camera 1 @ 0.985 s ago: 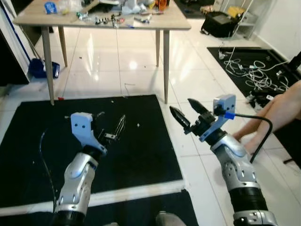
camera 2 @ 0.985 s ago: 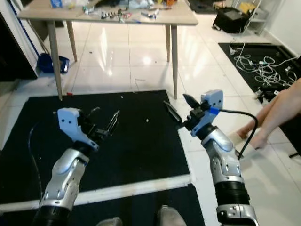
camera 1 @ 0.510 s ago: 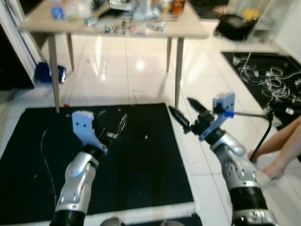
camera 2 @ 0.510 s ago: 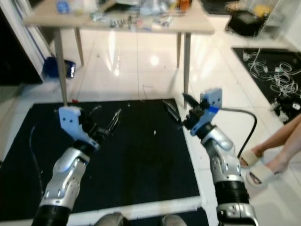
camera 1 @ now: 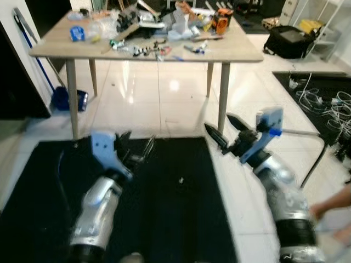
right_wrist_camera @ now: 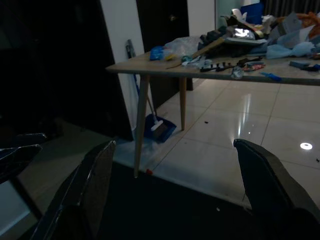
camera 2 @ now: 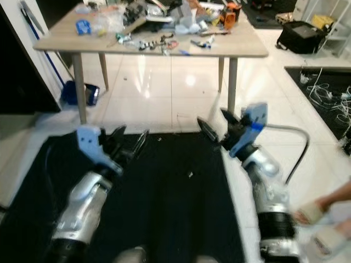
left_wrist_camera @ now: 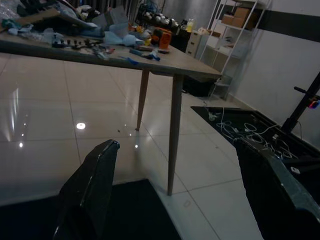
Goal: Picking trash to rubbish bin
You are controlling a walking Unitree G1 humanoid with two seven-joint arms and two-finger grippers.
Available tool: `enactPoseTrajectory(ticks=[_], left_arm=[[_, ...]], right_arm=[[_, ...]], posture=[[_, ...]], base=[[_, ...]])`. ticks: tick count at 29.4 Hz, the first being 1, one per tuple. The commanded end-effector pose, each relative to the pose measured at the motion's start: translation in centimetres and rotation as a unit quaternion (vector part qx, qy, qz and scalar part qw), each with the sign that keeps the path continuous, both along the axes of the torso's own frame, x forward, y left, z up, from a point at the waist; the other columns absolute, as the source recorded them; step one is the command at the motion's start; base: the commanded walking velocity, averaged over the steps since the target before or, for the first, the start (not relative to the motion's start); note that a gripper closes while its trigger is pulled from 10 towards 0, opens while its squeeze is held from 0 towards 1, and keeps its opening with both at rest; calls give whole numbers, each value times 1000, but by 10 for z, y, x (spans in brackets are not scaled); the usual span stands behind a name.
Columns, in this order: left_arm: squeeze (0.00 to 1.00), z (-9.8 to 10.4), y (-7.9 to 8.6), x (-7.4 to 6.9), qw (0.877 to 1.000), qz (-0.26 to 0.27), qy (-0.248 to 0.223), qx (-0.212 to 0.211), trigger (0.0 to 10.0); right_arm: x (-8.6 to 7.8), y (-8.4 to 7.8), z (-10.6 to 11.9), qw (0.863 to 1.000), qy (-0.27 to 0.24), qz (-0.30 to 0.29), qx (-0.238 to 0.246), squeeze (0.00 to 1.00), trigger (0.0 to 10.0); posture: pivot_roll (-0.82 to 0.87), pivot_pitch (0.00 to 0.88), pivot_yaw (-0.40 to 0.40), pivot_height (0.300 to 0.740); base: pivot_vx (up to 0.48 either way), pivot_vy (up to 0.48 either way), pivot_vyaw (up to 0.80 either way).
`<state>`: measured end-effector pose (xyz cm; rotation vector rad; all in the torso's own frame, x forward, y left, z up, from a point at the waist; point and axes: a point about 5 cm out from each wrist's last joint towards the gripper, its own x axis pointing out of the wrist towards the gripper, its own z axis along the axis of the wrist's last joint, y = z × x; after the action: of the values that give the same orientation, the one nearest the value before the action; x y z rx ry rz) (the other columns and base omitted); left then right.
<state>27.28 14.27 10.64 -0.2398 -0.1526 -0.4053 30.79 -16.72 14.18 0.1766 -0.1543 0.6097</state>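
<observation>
Fingers of the left gripper [camera 1: 136, 150] and right gripper [camera 1: 224, 129] are spread, empty, above the black mat [camera 1: 181, 203]; a cluttered table [camera 1: 241, 53] is seen at twelve o'clock.

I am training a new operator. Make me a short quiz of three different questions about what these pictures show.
1. True or false: the left claw is shut on a piece of trash.
2. On what does the clutter of small objects lie? A) the black mat B) the wooden table C) the white tiles
3. Fill in: beside the table's far left leg, against the wall, stands a blue ____.

Key:
1. False; both it and the right claw are open and hold nothing.
2. B
3. dustpan
</observation>
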Motion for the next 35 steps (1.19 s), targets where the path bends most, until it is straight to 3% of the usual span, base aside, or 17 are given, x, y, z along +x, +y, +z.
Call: enactPoseTrajectory(ticks=[1,22,35], left_arm=[[0,0,-4,0,1000,-10,-2,3,10000],[0,1,-4,1,1000,-11,-4,4,10000],[0,1,-3,1,1000,-11,-5,6,10000]], right_arm=[[0,-6,1,1000,1,-7,2,0,10000],[-1,-9,5,1000,-5,3,-1,0,10000],[3,-10,-3,999,27,-25,-6,0,10000]], posture=[[-71,0,-35,740],[-69,0,-34,740],[-71,0,-33,740]], base=[[480,0,0],[480,0,0],[480,0,0]])
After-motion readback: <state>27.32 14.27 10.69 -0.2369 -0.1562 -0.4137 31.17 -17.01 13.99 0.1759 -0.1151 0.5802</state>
